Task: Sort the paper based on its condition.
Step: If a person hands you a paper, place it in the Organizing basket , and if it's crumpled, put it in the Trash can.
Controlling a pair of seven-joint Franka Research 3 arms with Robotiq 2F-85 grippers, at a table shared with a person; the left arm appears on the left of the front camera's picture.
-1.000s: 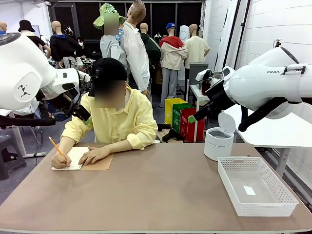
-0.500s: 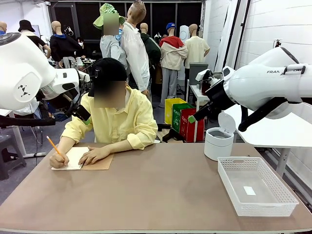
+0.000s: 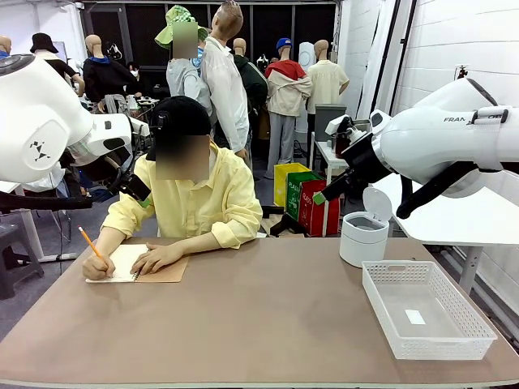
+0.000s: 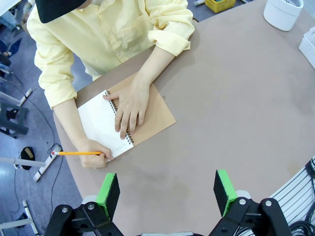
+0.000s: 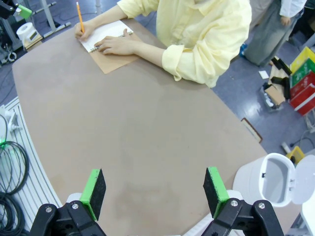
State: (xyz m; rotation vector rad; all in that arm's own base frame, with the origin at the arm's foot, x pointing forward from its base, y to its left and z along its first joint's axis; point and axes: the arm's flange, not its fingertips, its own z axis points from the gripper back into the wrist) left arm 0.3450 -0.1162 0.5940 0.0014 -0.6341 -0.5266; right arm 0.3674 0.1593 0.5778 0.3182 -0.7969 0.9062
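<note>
A person (image 3: 195,203) in a yellow shirt sits at the far side of a brown tabletop (image 3: 259,324), writing with a pencil (image 4: 78,153) in a spiral notebook (image 4: 152,115) with a tan cover. The paper (image 4: 96,120) I can make out is the white page being written on, bound in that notebook at the far left of the tabletop. The writing hand (image 4: 94,158) rests at its edge, and the other hand (image 4: 129,105) lies flat across the spiral, pinning it down.

Both robot arms hang high above the surface. The left tool (image 4: 166,192) has its green pads spread wide with nothing between them. The right tool (image 5: 154,191) is spread the same way, also empty.

On the right side stand a white latticed basket (image 3: 389,328) and a small white bin (image 3: 361,239) with its lid up, likely the two sorting spots. A sheet like this should be very light, limp and easy to crease or tear. It would lie flat against the tabletop, so a lifted edge or corner, or one offered by the person, looks the best place to pinch.
</note>
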